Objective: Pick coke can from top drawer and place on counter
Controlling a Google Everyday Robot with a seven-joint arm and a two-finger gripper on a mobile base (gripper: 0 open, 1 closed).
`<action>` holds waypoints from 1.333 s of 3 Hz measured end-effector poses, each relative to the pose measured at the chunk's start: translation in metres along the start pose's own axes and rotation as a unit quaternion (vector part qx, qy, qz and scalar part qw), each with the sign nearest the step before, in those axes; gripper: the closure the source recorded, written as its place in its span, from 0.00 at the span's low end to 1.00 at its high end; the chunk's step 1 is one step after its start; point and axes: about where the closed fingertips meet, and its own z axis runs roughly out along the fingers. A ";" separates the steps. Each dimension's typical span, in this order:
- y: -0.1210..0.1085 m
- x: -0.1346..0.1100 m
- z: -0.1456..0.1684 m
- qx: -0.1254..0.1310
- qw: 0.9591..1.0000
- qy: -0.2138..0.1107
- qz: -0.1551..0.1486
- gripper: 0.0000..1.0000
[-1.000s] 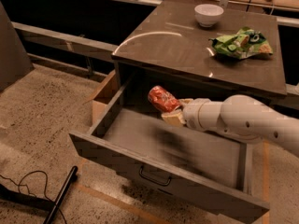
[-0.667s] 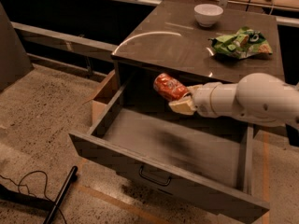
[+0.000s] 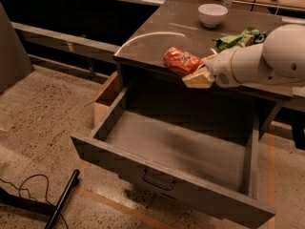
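The coke can (image 3: 179, 61) is red with white markings and lies on its side in my gripper (image 3: 198, 70), which is shut on it. The can hangs level with the front edge of the counter (image 3: 157, 37), above the back of the top drawer (image 3: 171, 149). The drawer is pulled wide open, with nothing showing inside and its dark handle (image 3: 157, 181) on the front panel. My white arm reaches in from the right.
A white bowl (image 3: 212, 14) stands at the back of the counter. A green snack bag (image 3: 237, 39) lies on the counter behind my arm. A cardboard box (image 3: 106, 98) sits on the floor left of the drawer. A black pole and cable lie at the lower left.
My gripper has lifted the can up out of the drawer, from inside its back part to counter-edge height. The drawer has stayed open.
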 end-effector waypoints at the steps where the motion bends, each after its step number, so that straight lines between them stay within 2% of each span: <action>1: -0.033 -0.022 0.008 0.004 1.000 0.003 -0.024 1.00; 3: -0.093 -0.054 0.050 0.001 0.999 -0.009 -0.038 1.00; 4: -0.114 -0.058 0.080 0.001 0.999 -0.001 -0.043 0.82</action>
